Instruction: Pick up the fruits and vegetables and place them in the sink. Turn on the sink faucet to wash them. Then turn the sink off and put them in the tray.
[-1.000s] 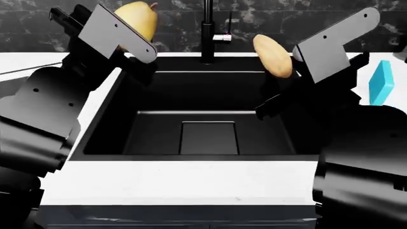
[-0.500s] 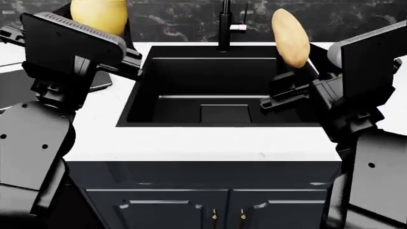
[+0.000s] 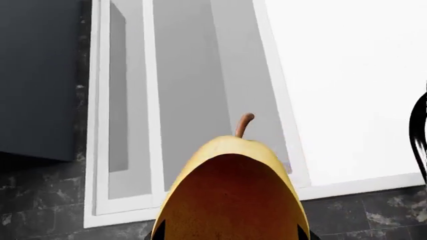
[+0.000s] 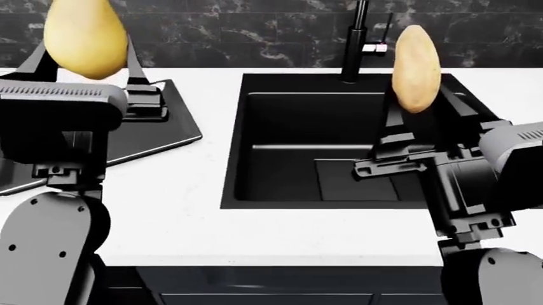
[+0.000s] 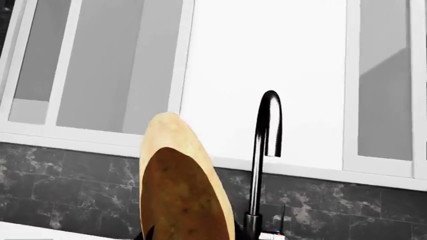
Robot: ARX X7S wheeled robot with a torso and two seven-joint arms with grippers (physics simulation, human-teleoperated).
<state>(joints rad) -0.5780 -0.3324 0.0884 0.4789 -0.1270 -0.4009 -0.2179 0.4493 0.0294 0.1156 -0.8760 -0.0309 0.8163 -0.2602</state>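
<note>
The left gripper clasps the yellow fruit (stem up) well left of the sink, seemingly above the tray. The right gripper grips the potato upright over the sink, just right of the faucet.

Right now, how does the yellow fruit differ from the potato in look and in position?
The yellow fruit is bigger, bright yellow and egg-shaped with a brown stem; the potato is smaller, tan and a slimmer oval. The fruit is above the tray, the potato above the sink. Both are held upright in the air, each by one arm.
</note>
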